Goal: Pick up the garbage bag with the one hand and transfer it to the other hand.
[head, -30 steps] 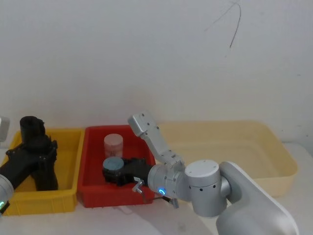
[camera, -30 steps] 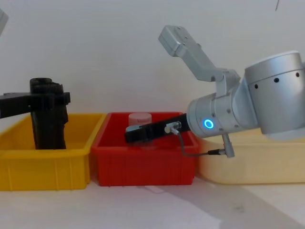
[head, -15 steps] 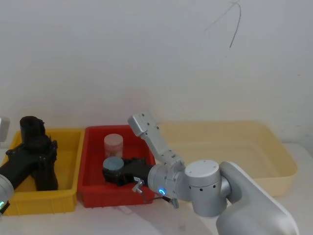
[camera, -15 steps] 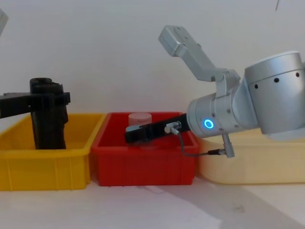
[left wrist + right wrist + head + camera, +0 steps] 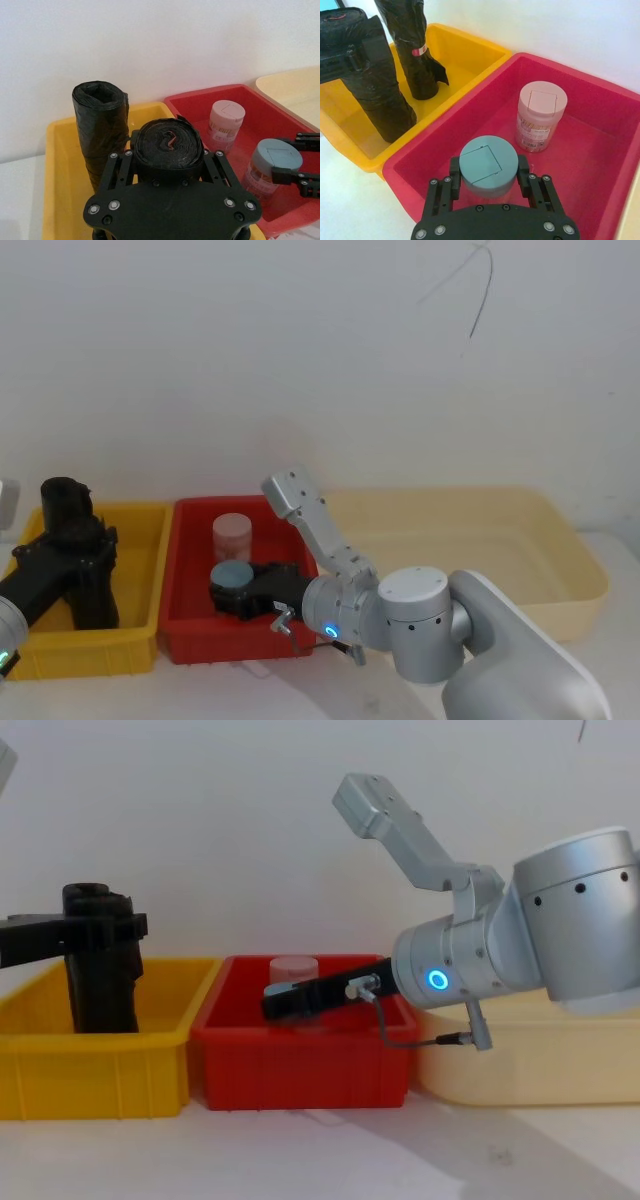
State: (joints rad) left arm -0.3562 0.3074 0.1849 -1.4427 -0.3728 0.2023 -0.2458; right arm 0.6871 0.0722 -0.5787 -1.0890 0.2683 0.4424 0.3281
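**A:** How will that thick, matte black plastic garbage bag roll (image 5: 169, 147) handle?

**B:** I'd judge it light for its bulk and fairly firm. It is film wound tight into a cylinder with a wrinkled skin, so it should give a little under pressure without collapsing. The surface looks grippy rather than slick. The risk is an outer layer sliding or unwinding.

**A:** Where is it?

**B:** It stands upright in the yellow plastic bin (image 5: 100, 1065) on the left, base low inside. The left gripper (image 5: 105, 928) is clenched on its upper part, with slim black fingers pressed to both sides. Just beside it stands a second black roll (image 5: 98, 125) with a small red-and-white label (image 5: 419, 50).

**A:** Where should the other hand take hold?

**B:** On the bare body below those fingers, square across the cylinder, so the two grips don't crowd each other.

**A:** Is that hand free?

**B:** No. The right gripper (image 5: 488, 172) sits in the red plastic bin (image 5: 300, 1070) in the middle. It is closed on a small round jar with a blue-grey lid (image 5: 274, 156). A pink-lidded jar (image 5: 541, 115) stands farther back.
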